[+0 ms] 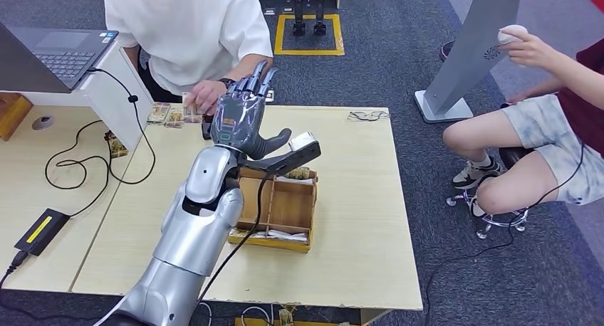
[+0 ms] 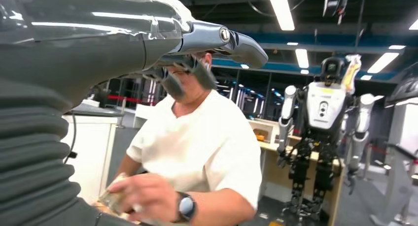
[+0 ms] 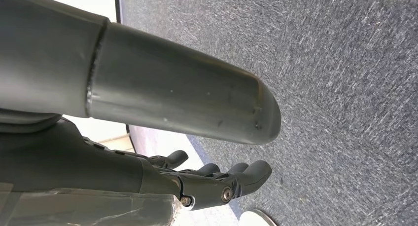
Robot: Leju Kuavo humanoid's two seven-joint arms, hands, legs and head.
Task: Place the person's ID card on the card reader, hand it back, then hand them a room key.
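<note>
I am reaching my left hand (image 1: pixel 242 116) out across the table (image 1: pixel 356 198) toward the person in the white T-shirt (image 1: pixel 189 27), fingers apart and pointing at them, palm holding nothing. Their hand (image 1: pixel 206 95) is resting at the far table edge just beyond my fingertips, over some small cards (image 1: pixel 171 114) lying there; in the left wrist view that hand (image 2: pixel 143 196) is blurred and seems to be gathering something pale, which I am judging to be the ID card, though I cannot tell for sure.

To do this well I am thinking I should keep the hand level and spread, wait for the card to be set between thumb and fingers, and only then close gently, since a thin flat card is likely to slip or tilt if pinched at a corner.

The card itself is looking small, flat and light-coloured, too blurred to read. The wooden compartment tray (image 1: pixel 285 208) is sitting below my wrist, with my dark wedge-shaped wrist camera mount above its far end.

My right hand (image 3: pixel 217 184) is hanging over grey carpet, fingers open and extended, gripping nothing
</note>
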